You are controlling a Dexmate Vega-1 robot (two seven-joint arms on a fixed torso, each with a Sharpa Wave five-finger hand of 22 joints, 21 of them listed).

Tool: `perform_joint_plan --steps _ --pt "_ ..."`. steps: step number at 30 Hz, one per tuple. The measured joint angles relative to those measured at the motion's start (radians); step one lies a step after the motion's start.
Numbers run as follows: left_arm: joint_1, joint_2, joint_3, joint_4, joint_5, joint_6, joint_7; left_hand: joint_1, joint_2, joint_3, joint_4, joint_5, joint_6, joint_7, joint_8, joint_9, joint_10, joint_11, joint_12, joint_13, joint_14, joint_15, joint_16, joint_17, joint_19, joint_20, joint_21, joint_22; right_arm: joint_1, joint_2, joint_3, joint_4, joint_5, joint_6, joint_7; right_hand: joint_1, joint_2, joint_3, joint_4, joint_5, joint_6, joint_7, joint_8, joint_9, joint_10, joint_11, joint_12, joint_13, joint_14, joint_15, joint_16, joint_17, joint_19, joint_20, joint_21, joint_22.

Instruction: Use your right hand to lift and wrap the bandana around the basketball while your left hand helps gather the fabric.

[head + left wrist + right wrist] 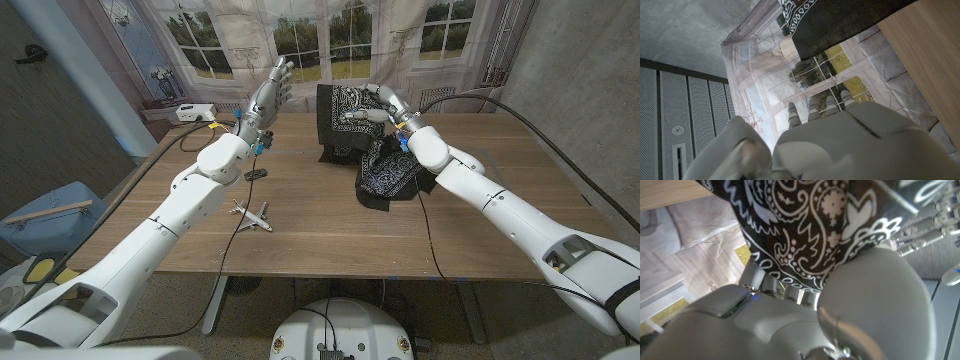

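A black bandana point(372, 150) with a white paisley print hangs over the far middle of the table; its lower part lies bunched on the wood. My right hand point(381, 106) grips its upper part and holds it lifted. In the right wrist view the cloth point(805, 225) lies right against that hand point(850, 315). My left hand point(268, 96) is raised to the left of the cloth, apart from it, fingers spread, holding nothing. The left wrist view has its fingers point(815, 109) pointing toward a backdrop, with the bandana point(835, 20) in front of it. Whether a basketball sits under the cloth I cannot tell.
A small white toy airplane point(252, 214) lies on the wooden table point(300, 245) left of centre, a small dark object point(255, 173) behind it. A white box point(190, 112) sits at the far left corner. Cables trail from both arms. A window-print backdrop hangs behind.
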Motion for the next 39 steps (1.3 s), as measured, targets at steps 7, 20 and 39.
perform_joint_plan --steps 7,20,39 --pt "0.025 0.012 -0.014 -0.018 -0.001 -0.009 0.005 0.0 0.0 0.0 0.0 0.0 -0.004 -0.004 0.0 0.0 0.0 0.0 0.0 0.0 0.0 0.0 0.0 0.0 0.0 0.0 0.0 0.0 0.045 0.066 0.011 0.079 0.092 0.088 0.049 0.004 -0.004 0.004 0.004 0.0 0.007 0.007 0.004 -0.002 0.0 0.0 0.0 0.007 0.0 0.0 -0.014 0.0 0.0 0.0 0.008 -0.004" --pt "0.037 0.017 -0.021 -0.024 -0.005 -0.022 0.013 0.0 0.0 -0.003 -0.003 0.0 -0.004 -0.004 0.0 0.0 0.0 0.0 0.004 0.0 -0.004 -0.004 0.0 0.0 0.0 0.0 0.0 0.0 0.086 0.151 0.057 0.169 0.139 0.125 0.069 0.004 -0.004 0.013 0.012 -0.003 0.032 0.014 0.019 -0.001 0.0 0.0 0.001 0.023 0.001 -0.01 -0.035 0.007 0.0 0.0 0.019 -0.01" --pt "0.04 0.02 -0.029 -0.007 -0.01 -0.028 -0.009 0.0 0.0 -0.007 -0.007 0.006 -0.004 -0.004 0.0 0.0 0.0 0.0 0.004 0.0 -0.004 -0.004 0.007 0.0 0.0 0.0 -0.006 0.0 0.058 0.146 0.144 0.206 0.201 0.231 -0.158 0.012 -0.012 0.025 0.011 -0.003 0.054 0.014 0.035 -0.006 -0.001 0.0 0.003 0.032 -0.006 -0.021 -0.069 0.008 0.0 0.0 0.033 -0.023"
